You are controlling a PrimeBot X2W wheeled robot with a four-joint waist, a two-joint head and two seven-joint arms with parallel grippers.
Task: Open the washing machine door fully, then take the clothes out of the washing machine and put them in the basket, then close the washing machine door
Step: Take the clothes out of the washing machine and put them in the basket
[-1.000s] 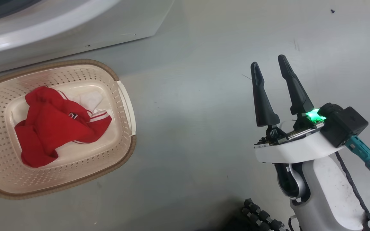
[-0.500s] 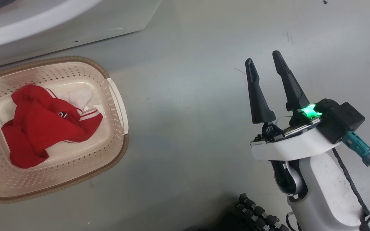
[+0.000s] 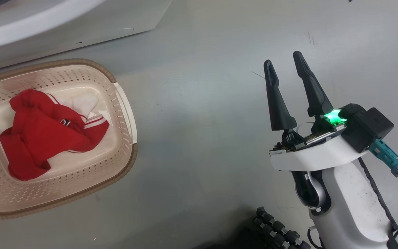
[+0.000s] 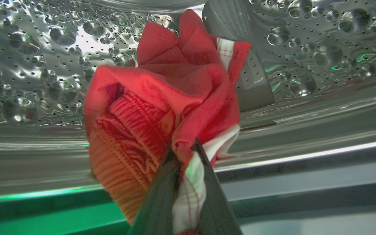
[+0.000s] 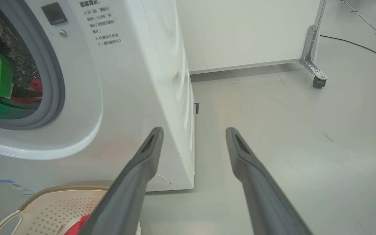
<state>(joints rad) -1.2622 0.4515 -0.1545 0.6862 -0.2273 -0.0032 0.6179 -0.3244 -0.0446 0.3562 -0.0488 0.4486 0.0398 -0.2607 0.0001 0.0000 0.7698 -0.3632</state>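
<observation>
L gripper [image 4: 183, 148] clamped on bright red fabric garment w/ white trim [image 4: 162, 91], bunched just beyond its tips, inside perforated steel drum [image 4: 44, 65] of big white washing machine [image 5: 126, 81]. R gripper [image 3: 282, 58] fingers apart over smooth grey floor [image 3: 202, 121], well right of cream perforated plastic basket [image 3: 130, 162] holding second red garment [image 3: 43, 135]. White panel on castor [image 5: 240, 29] beyond.

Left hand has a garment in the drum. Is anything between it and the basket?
Yes, the rim of the door opening and the machine's front wall. The left hand grips the red garment in the drum; the basket sits on the floor before the washing machine, another red piece inside. The right hand stands aside, open.
</observation>
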